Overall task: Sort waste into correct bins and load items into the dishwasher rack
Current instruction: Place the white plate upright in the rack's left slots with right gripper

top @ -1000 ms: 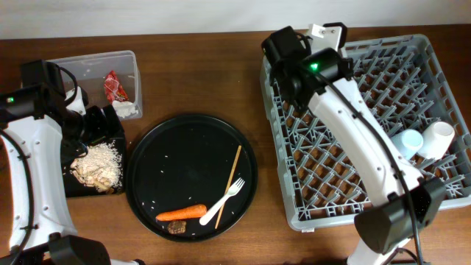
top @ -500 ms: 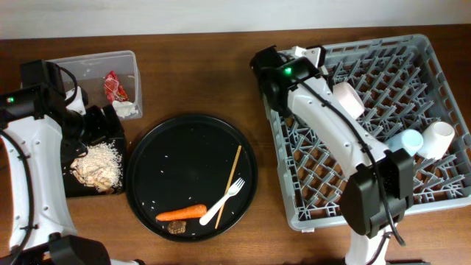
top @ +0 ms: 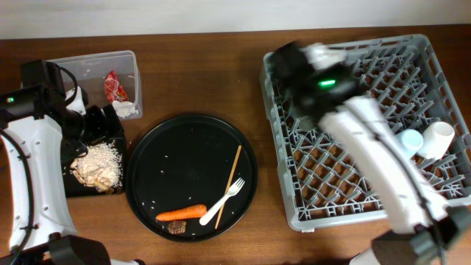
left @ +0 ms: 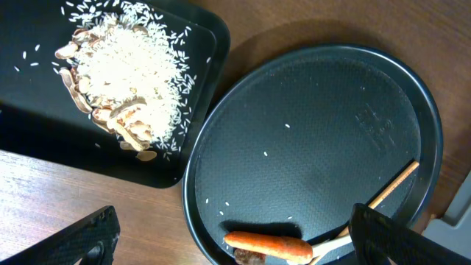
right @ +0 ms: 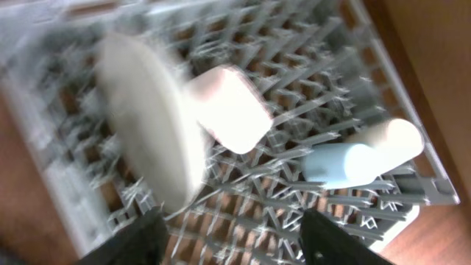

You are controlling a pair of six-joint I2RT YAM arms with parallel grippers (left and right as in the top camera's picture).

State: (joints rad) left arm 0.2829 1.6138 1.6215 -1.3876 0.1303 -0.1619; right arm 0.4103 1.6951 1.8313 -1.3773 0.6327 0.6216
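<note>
The carrot [top: 181,213], brown chunk [top: 176,227], white fork [top: 223,202] and chopstick [top: 229,184] lie on the round black tray [top: 184,162]. Rice [top: 97,165] is piled on the flat black tray [top: 73,188]. The red wrapper [top: 114,87] and tissue [top: 126,108] are in the clear tub [top: 96,73]. My left gripper [left: 232,235] is open and empty above the round tray's left rim, near the carrot [left: 268,246]. My right gripper [right: 232,239] is open and empty over the rack [right: 294,199], which holds the upright plate [right: 151,125], pink bowl [right: 228,109], blue cup [right: 342,163] and white cup [right: 390,138].
The grey rack [top: 346,199] fills the right side of the wooden table. My right arm [top: 346,110] is blurred and crosses over the rack, hiding the plate and bowl in the overhead view. The blue cup [top: 407,141] and white cup [top: 436,138] lie at its right edge.
My right arm has swung from the rack's far left corner to over the rack, and it is blurred by motion. The left arm has not moved.
</note>
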